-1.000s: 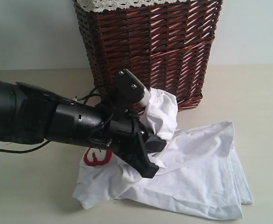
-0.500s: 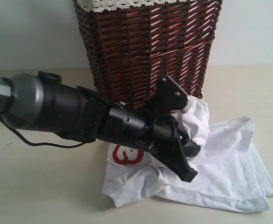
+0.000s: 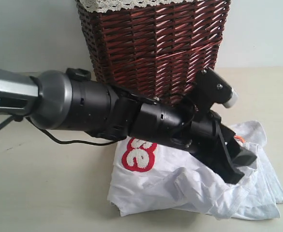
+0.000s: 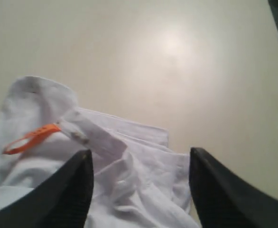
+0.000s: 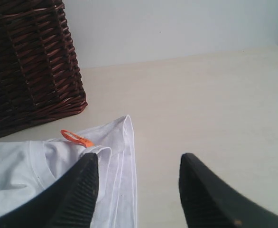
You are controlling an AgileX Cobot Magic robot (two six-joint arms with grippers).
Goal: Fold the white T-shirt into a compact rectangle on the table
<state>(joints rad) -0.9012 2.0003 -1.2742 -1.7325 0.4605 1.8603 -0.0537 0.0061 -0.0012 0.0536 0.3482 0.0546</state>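
Note:
The white T-shirt (image 3: 170,179) lies crumpled on the table (image 3: 45,193) in front of the basket, its red-outlined lettering (image 3: 139,153) facing up on the left. The orange neck tag (image 3: 239,139) shows at its right end. My left arm reaches across the shirt, and my left gripper (image 3: 243,166) hangs over the right end. In the left wrist view my left gripper (image 4: 136,154) is open, with bunched shirt cloth (image 4: 129,175) and the tag (image 4: 30,138) below the jaws. My right gripper (image 5: 139,159) is part open and held still, away from the shirt.
A dark red-brown wicker basket (image 3: 156,48) with white lace trim stands right behind the shirt, and it also shows in the right wrist view as a basket (image 5: 30,61). Bare table (image 5: 215,104) stretches to the right of the shirt. A black cable (image 3: 74,141) hangs under the left arm.
My left arm has swept to the right across the shirt, which shifted right with it. The lifted fold of cloth by the gripper is down now, and more of the red lettering shows.

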